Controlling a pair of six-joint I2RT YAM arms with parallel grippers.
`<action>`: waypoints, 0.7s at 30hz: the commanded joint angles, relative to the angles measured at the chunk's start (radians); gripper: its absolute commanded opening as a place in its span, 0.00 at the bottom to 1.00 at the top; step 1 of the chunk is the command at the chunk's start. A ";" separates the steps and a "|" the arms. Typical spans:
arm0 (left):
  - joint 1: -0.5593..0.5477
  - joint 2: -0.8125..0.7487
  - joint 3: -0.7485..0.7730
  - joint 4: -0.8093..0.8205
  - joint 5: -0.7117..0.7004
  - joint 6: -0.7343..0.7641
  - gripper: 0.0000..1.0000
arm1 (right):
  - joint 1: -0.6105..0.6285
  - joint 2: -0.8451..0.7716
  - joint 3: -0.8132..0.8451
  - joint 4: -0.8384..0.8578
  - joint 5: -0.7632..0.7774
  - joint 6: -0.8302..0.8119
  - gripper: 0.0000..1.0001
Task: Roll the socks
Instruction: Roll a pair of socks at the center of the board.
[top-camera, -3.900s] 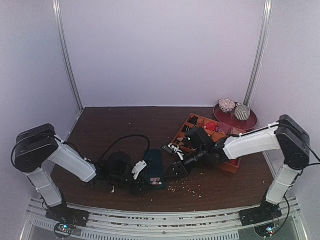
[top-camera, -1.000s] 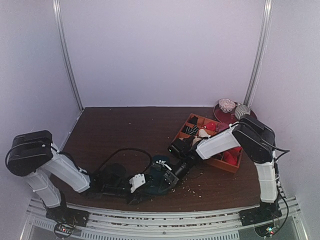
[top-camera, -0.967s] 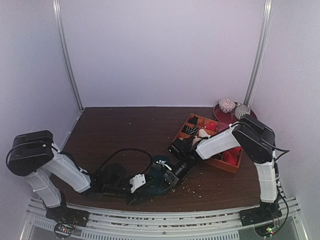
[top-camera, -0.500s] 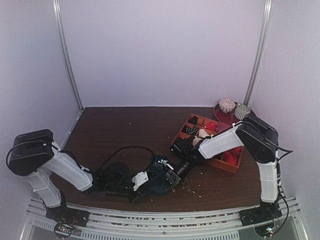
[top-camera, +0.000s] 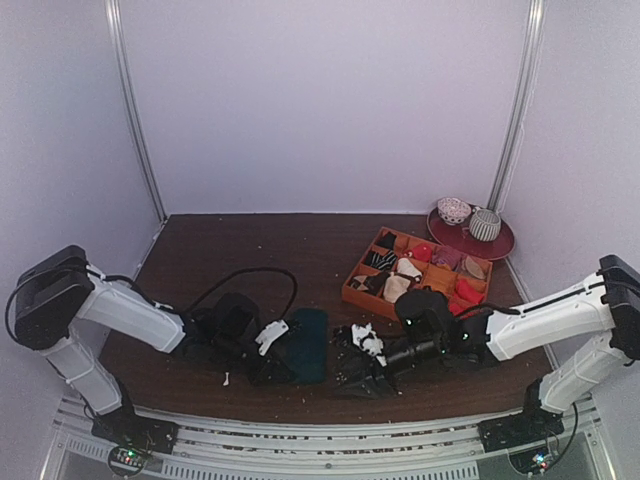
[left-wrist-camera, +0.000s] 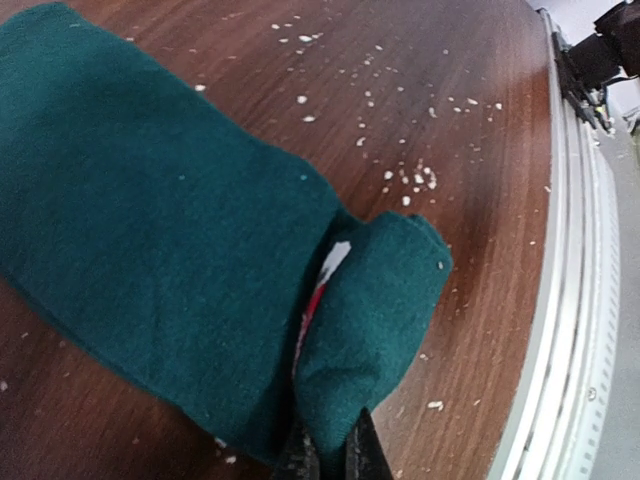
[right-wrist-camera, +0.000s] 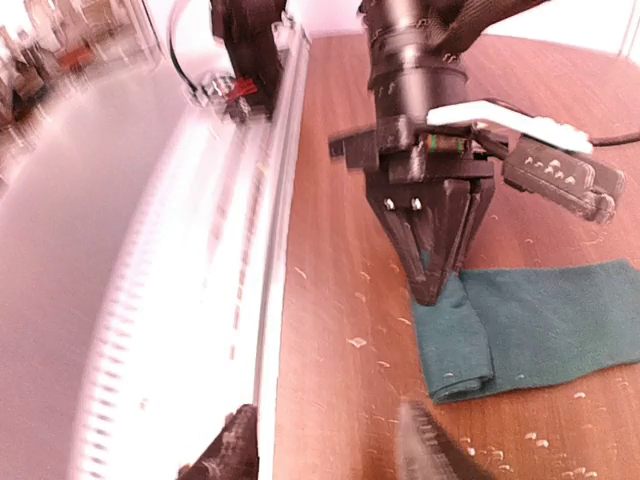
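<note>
Near edge: I see a pale metal rail (left-wrist-camera: 578, 300) along the front of the dark wooden bench (top-camera: 230, 250). Both arm bases sit on it.

Left tool (left-wrist-camera: 330, 452): closed on the socks. From its own wrist view, I see the dark fingertips pinching the folded end from the left side. The right wrist view shows the same pinch head-on, with the tool's tip pointing down onto the fold.

Socks (left-wrist-camera: 170, 230): dark teal fabric lying flat on the bench near the front edge, between the two tools. The end nearest the rail is folded back over itself once. A sliver of red and white shows inside the fold. I cannot tell whether this is one layer or two.

Right tool (right-wrist-camera: 330, 455): open, with its two blurred fingers spread apart. It sits low over the bench just to the right of the socks, facing them and not touching them.

Crumbs (left-wrist-camera: 415, 178): pale specks scattered on the wood beside the fold.

Cable (top-camera: 250, 275): a black loop arching behind the left arm's wrist.

Tray (top-camera: 362, 262): orange and divided into compartments, standing right of centre beyond the right tool. It holds rolled socks (top-camera: 407, 270) in red, beige and striped.

Plate (top-camera: 497, 246): dark red, at the far right corner. It carries two pale, patterned round things (top-camera: 453, 210), and I cannot tell what they are.
</note>
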 joint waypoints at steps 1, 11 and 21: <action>0.003 0.105 0.015 -0.148 0.116 -0.012 0.00 | 0.081 0.032 -0.005 0.037 0.301 -0.287 0.51; 0.005 0.162 0.046 -0.172 0.134 0.018 0.00 | 0.109 0.270 0.142 -0.037 0.369 -0.476 0.54; 0.006 0.172 0.038 -0.157 0.176 0.030 0.00 | 0.110 0.369 0.150 -0.036 0.452 -0.428 0.47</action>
